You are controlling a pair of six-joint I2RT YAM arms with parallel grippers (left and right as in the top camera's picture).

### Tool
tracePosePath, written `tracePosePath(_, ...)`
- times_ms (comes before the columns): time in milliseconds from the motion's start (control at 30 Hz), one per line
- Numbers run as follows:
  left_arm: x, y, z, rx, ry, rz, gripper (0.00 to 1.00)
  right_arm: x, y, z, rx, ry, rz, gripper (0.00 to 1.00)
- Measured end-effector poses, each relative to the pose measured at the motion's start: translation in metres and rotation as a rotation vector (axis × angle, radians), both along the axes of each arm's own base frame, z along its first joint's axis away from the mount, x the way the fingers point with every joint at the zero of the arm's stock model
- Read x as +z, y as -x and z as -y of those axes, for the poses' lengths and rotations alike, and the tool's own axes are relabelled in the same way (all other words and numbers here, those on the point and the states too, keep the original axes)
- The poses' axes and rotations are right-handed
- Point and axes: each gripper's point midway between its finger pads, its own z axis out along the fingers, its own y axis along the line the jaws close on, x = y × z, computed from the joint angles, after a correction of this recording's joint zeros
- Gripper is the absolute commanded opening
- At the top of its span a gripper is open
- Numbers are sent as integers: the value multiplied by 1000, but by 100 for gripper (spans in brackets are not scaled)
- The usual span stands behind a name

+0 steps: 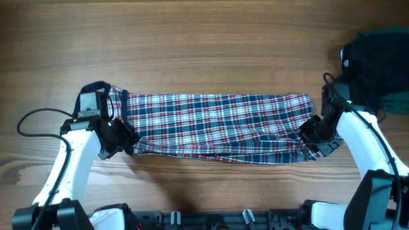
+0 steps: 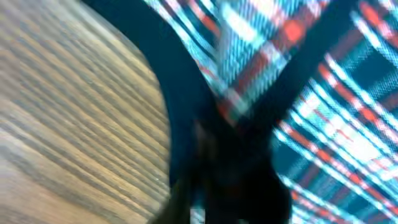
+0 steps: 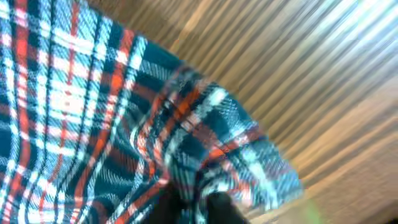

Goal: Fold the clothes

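The red, navy and white plaid shirt (image 1: 217,124) lies stretched in a long band across the wooden table. My left gripper (image 1: 123,142) is at its left end, shut on the cloth near the front edge; the left wrist view is blurred and shows plaid (image 2: 336,112) and dark fingers (image 2: 239,186). My right gripper (image 1: 313,137) is at the right end, shut on bunched plaid (image 3: 205,155). A black garment with a small white logo (image 1: 374,61) lies at the far right.
The wooden table (image 1: 192,45) runs bare behind the shirt. A black cable (image 1: 38,118) loops in the air by the left arm. The arm bases stand along the front edge (image 1: 211,220).
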Motion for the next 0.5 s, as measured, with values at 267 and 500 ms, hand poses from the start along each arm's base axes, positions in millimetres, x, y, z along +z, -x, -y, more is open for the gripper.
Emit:
tracePosePath(267, 1, -2, -2, 0, -12, 6, 13, 1, 6, 5, 32, 22, -25, 100)
tracePosePath(500, 41, -39, 4, -86, 15, 120, 18, 28, -18, 12, 89, 58, 85, 100)
